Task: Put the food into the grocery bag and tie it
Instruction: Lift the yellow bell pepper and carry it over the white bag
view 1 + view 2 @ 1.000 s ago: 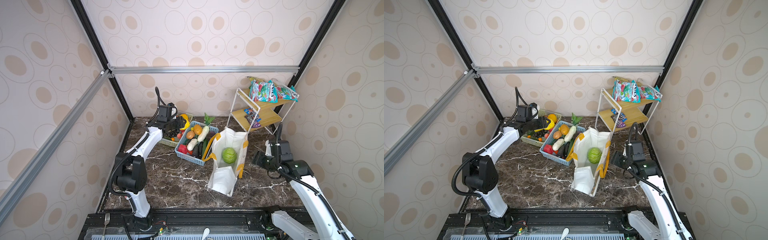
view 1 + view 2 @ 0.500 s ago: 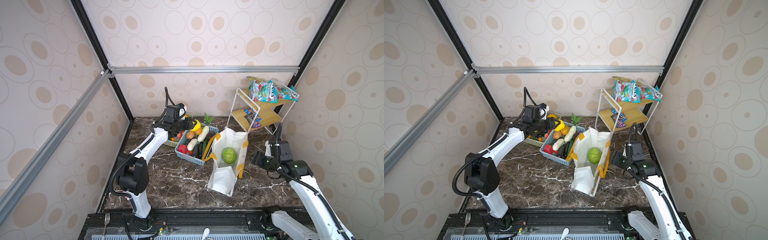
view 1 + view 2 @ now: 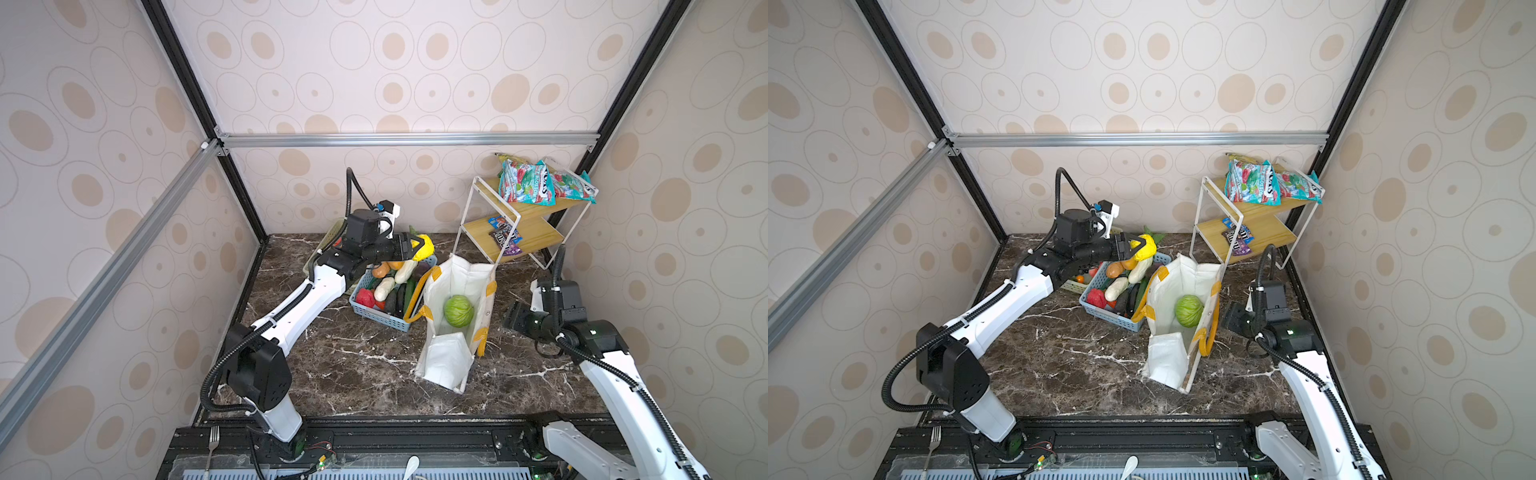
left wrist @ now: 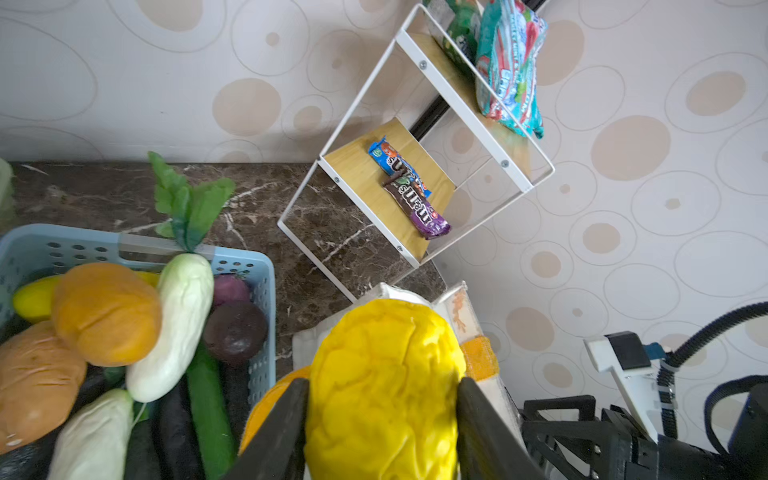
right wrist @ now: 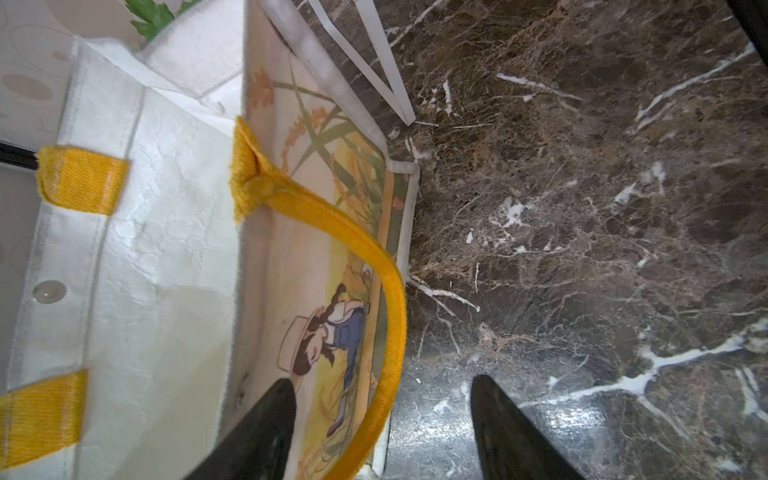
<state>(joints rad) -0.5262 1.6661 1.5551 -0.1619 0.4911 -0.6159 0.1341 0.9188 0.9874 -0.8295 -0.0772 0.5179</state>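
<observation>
My left gripper (image 3: 417, 246) (image 4: 382, 384) is shut on a yellow knobbly fruit (image 3: 424, 244) (image 3: 1147, 245) (image 4: 380, 353), held in the air over the far end of the light blue basket (image 3: 376, 318) and close to the grocery bag's far rim. The white grocery bag (image 3: 467, 278) (image 3: 1169, 291) (image 5: 166, 249) stands open with a green cabbage (image 3: 458, 311) (image 3: 1188, 311) inside. At the bag's right side my right gripper (image 3: 509, 318) (image 5: 380, 384) is open, low over the table. One yellow handle loop (image 5: 390, 291) hangs between its fingers, and neither finger touches it.
The blue basket (image 4: 245, 259) holds a leafy white radish (image 4: 183, 316), orange, red and dark green pieces. A pale green basket (image 3: 330, 237) sits behind the left arm. A white wire shelf (image 3: 519, 232) at the back right carries snack packets (image 3: 525, 187).
My left gripper has carried the yellow fruit to the right, from over the pale green basket to over the blue basket's far end near the bag. The right arm has stayed still.
</observation>
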